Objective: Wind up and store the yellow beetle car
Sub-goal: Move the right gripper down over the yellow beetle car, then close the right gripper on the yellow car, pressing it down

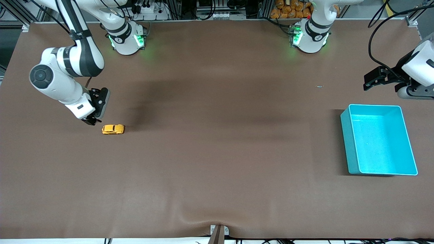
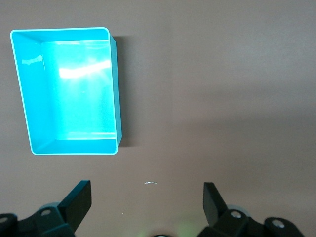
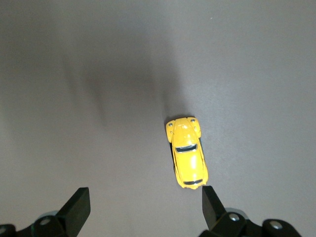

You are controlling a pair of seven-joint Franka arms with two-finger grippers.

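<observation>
The yellow beetle car (image 1: 113,129) stands on its wheels on the brown table toward the right arm's end. In the right wrist view the car (image 3: 187,152) lies just clear of one finger, outside the gap. My right gripper (image 1: 93,119) is open and empty, well above the table near the car. The teal bin (image 1: 379,139) stands empty toward the left arm's end, and also shows in the left wrist view (image 2: 29,94). My left gripper (image 1: 373,81) is open and empty, waiting above the table near the bin.
The brown table mat (image 1: 217,152) spreads wide between car and bin. A small pale scrap (image 1: 319,86) lies on the mat near the left arm's base. A bracket (image 1: 218,234) sits at the table's near edge.
</observation>
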